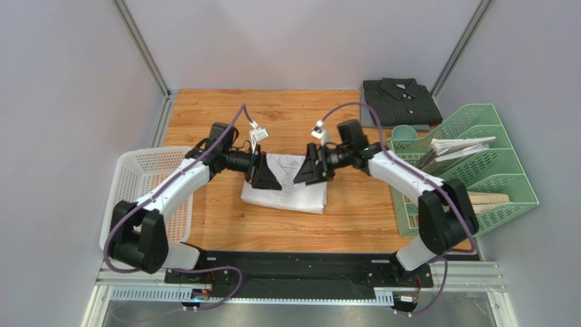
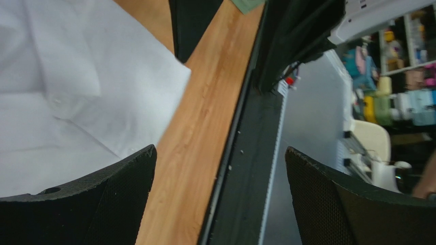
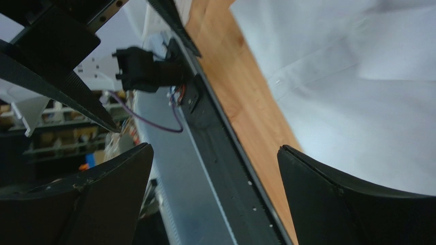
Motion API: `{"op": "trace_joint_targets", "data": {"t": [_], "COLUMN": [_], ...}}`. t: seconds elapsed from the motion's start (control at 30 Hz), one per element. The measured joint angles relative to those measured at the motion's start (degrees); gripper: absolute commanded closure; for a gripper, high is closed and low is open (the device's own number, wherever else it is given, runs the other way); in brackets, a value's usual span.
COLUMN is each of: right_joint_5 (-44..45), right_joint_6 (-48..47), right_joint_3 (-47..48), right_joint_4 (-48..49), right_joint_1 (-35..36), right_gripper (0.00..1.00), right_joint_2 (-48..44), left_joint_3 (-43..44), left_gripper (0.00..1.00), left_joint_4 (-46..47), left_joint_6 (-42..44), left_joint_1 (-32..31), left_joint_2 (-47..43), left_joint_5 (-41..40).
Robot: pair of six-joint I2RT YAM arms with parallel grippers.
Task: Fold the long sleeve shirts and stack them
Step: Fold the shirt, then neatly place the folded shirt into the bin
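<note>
White shirt [image 1: 286,195] lies folded into a rough rectangle at the centre of the overhead frame, on the wooden table [image 1: 218,116]. The dark striped shirt [image 1: 401,101] lies folded flat in the upper right of that frame, at the table's far corner, well apart from the white one.

Both arms reach inward over the white shirt. The left gripper [image 1: 267,176] is above its left part and the right gripper [image 1: 310,170] above its right part, tips facing each other. Neither touches the cloth.

In the left wrist view the left gripper [image 2: 220,168] has its jaws spread wide with nothing between them, and white cloth fills the upper left. In the right wrist view the right gripper [image 3: 215,153] is likewise released and empty, with white cloth in the upper right.

A white basket [image 1: 140,174] sits at the left edge, and a green tray rack [image 1: 501,160] holding papers [image 1: 453,146] sits at the right.
</note>
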Motion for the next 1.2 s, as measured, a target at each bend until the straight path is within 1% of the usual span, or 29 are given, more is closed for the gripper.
{"op": "trace_joint_targets", "data": {"t": [0.1,0.17,0.37,0.43,0.47,0.6,0.73,0.9,1.07,1.1,1.2], "right_joint_5": [-3.04,-4.07,-6.25,-8.44,-10.58,-15.74,-17.31,-16.61,-13.66,-12.46,-8.07], "right_joint_6": [4.90,7.17,10.73,11.17,11.28,9.07,5.51,-1.07,-7.19,-8.39,-11.06], "right_joint_3": [-3.54,-4.20,-4.28,-4.61,-4.59,-4.26,-3.61,-1.49,0.76,0.98,1.05], "right_joint_4": [4.57,7.10,14.47,16.06,16.96,18.51,16.48,7.93,-2.78,-5.07,-10.88], "right_joint_1": [7.54,9.25,7.56,6.14,5.35,2.56,0.00,-1.57,-2.60,-2.80,-3.41], "right_gripper": [0.00,0.02,0.06,0.08,0.08,0.10,0.11,0.12,0.14,0.13,0.10], "right_joint_2": [6.08,9.86,21.59,24.94,26.05,28.33,28.96,28.94,28.00,27.15,22.21], "left_joint_3": [-4.87,-6.34,-6.62,-6.29,-5.66,-2.82,-1.57,-1.95,-2.16,-2.12,-1.07], "left_gripper": [0.01,0.03,0.07,0.07,0.07,0.08,0.08,0.08,0.07,0.06,0.06], "left_joint_4": [1.86,2.60,3.10,2.40,1.68,-1.27,-2.78,-5.31,-8.28,-9.18,-11.89], "left_joint_6": [-3.56,-4.68,-4.02,-3.54,-3.56,-3.28,-2.16,-0.68,3.26,4.20,6.45], "left_joint_1": [-0.85,-0.48,1.49,3.26,4.26,5.40,5.79,8.39,10.75,10.73,9.31], "left_joint_2": [5.44,10.43,24.30,28.68,30.69,34.05,34.60,32.48,26.67,24.90,18.45], "left_joint_5": [3.34,4.61,5.57,5.79,7.41,9.70,9.46,7.13,2.47,1.86,-1.18]}}
